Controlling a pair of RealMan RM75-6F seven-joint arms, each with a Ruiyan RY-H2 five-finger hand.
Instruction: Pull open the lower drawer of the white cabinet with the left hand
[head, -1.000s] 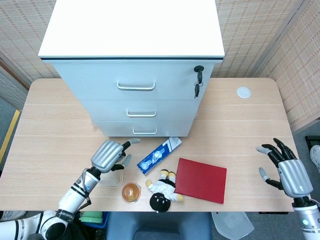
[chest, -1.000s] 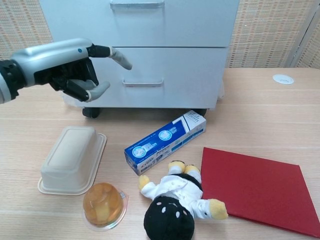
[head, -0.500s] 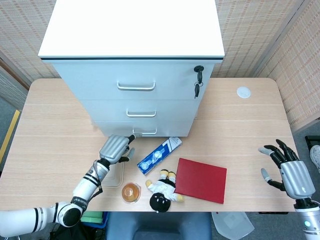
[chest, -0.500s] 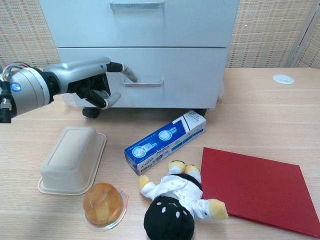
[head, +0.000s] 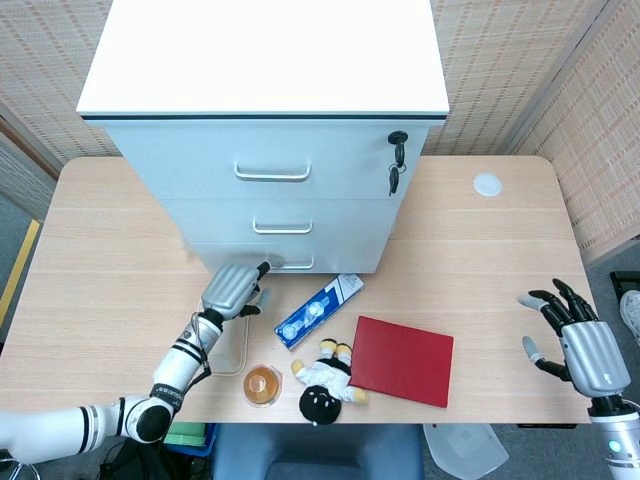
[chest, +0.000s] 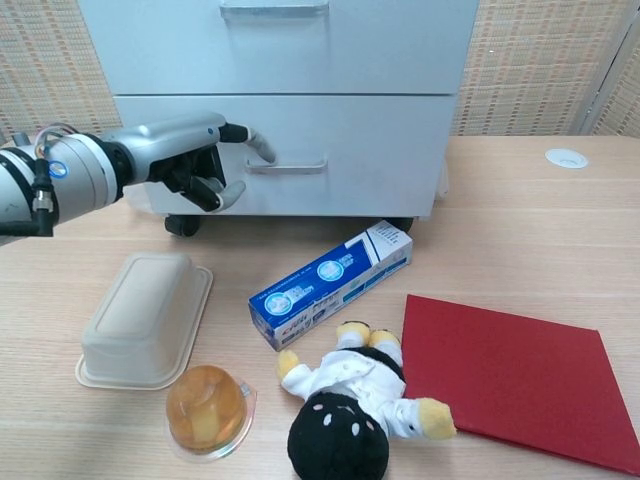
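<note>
Carefully we hook our left hand (chest: 185, 160), one finger extended and the rest curled holding nothing, behind the lower drawer handle (chest: 288, 165), then pull straight outward.

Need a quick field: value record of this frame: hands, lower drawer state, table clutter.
left hand: one extended finger at the left end of the lower drawer's silver bar handle; the rest curled in; no grip visible
right hand: fingers spread, holding nothing, at the table's right edge
lower drawer of the white cabinet: closed
in front of cabinet: blue and white toothpaste box, red folder, black and white plush doll, beige plastic container, orange jelly cup
</note>
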